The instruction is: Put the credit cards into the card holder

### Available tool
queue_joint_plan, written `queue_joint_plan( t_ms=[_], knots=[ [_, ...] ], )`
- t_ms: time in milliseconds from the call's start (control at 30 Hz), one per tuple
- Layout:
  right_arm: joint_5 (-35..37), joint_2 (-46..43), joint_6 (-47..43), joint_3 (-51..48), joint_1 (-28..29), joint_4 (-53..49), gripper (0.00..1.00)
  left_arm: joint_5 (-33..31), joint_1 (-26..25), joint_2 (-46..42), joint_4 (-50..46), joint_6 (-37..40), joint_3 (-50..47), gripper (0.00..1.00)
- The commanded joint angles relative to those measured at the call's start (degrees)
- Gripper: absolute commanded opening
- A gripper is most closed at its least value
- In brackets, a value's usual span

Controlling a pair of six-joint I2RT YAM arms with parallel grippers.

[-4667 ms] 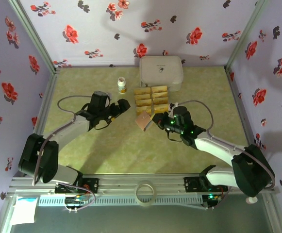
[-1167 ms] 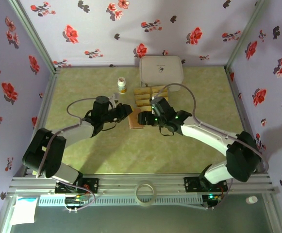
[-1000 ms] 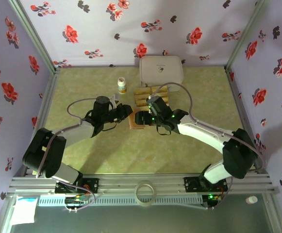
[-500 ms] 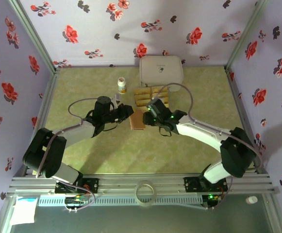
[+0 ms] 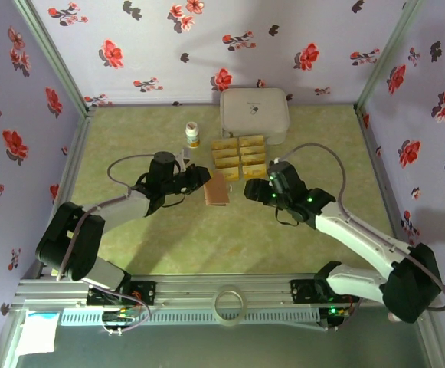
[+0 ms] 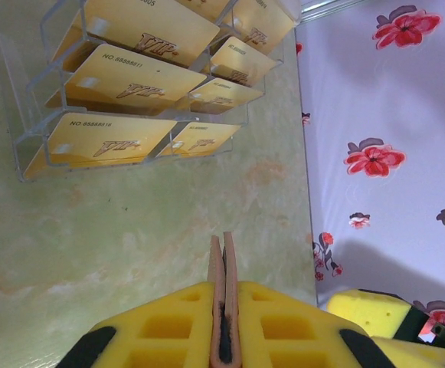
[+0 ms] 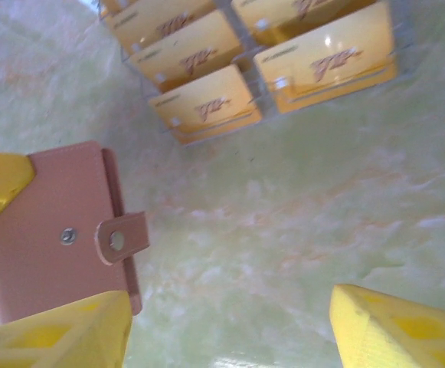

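While the left end effector (image 6: 224, 303) clamps the card holder (image 6: 224, 257), the right end effector (image 7: 230, 330) gapes empty.

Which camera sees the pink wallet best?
The right wrist camera: the wallet faces it flat, snap and strap tab plain. The left wrist camera sees it edge-on, pinched in the left end effector. From the top camera it looks small, a tan strip.
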Motion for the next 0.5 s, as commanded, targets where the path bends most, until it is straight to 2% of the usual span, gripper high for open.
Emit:
queue_joint_plan(
  t_ms=[0,300,467],
  knots=[
    [-7.1,3.1,0.4,3.4,-0.4,4.0,0.70,-0.4,-0.2,-0.6,-0.2,2.1,1.7,0.12],
    [-11.1,12.9,0.2,8.4,0.0,9.2,0.69,-0.6,-0.5,-0.1,-0.1,1.9,2.5,0.12],
    [-10.6,15.6,0.3,8.5,0.9,10.2,0.61,-0.6,-0.6,-0.2,-0.3,2.2,2.6,0.12]
  ],
)
